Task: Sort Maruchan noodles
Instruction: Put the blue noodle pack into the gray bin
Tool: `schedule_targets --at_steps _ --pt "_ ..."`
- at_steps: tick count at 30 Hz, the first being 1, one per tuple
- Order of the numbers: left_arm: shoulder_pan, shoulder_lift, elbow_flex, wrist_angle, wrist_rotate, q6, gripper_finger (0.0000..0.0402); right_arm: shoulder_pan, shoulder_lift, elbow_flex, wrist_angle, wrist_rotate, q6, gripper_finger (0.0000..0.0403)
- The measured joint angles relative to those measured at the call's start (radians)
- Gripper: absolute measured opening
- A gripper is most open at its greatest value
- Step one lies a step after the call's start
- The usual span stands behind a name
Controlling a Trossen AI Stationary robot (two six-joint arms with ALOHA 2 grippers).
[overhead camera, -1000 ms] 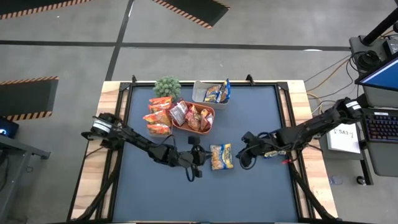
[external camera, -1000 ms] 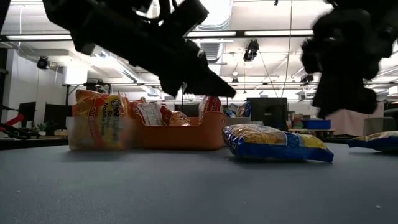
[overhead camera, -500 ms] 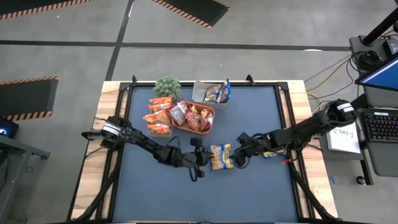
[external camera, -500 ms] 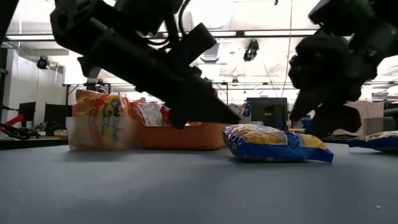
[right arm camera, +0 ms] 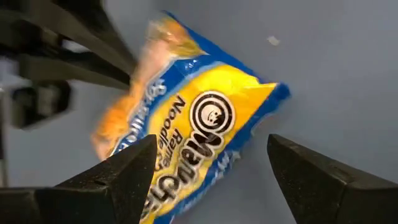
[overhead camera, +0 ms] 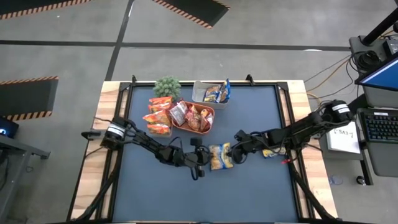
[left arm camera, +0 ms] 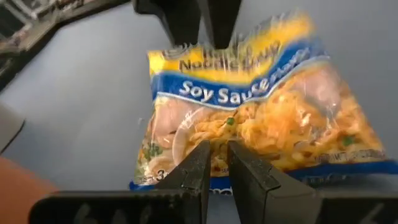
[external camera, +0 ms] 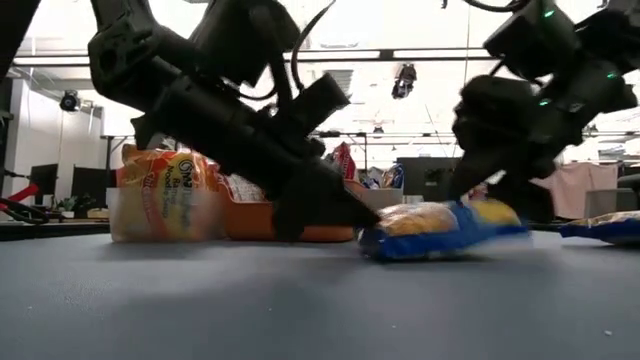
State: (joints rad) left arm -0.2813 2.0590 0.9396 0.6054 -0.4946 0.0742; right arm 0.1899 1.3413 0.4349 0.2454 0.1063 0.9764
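Blue-yellow soy sauce pkt (overhead camera: 220, 156) mid-table, just in front of orange tray (overhead camera: 208, 122), one end tipped up. L gripper (left arm camera: 214, 163) fingers nearly together, tips at pkt's near edge, prob. pinning it, contact unclear. R gripper (right arm camera: 211, 165) spread wide, straddling opposite end. Best: R lowers over raised end, closes across short side; L holds till grip's firm

Bright ceiling lights (external camera: 430, 52) backlight dark arms; the noodle packet (external camera: 440, 228) is motion-blurred.
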Motion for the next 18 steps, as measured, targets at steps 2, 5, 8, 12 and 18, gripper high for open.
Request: schedule_targets --at_steps 2,5,8,12,18 --pt "0.005 0.010 -0.002 -0.006 -0.004 -0.010 0.0039 -0.008 0.000 -0.008 0.002 -0.003 -0.003 0.0294" --pt "0.006 0.009 -0.007 -0.024 -0.020 -0.019 0.0039 -0.008 0.016 -0.014 0.050 -0.001 -0.003 0.0293" --pt "0.010 0.018 -0.010 -0.013 -0.016 -0.039 0.0039 -0.007 0.030 -0.029 0.112 -0.003 0.003 0.0293" --pt "0.015 0.023 -0.009 -0.011 -0.008 -0.045 0.0039 -0.007 0.056 -0.033 0.199 -0.007 0.005 0.0293" --pt "0.021 0.023 -0.013 -0.011 -0.001 -0.043 0.0039 -0.012 0.103 -0.034 0.248 -0.002 -0.008 0.0292"
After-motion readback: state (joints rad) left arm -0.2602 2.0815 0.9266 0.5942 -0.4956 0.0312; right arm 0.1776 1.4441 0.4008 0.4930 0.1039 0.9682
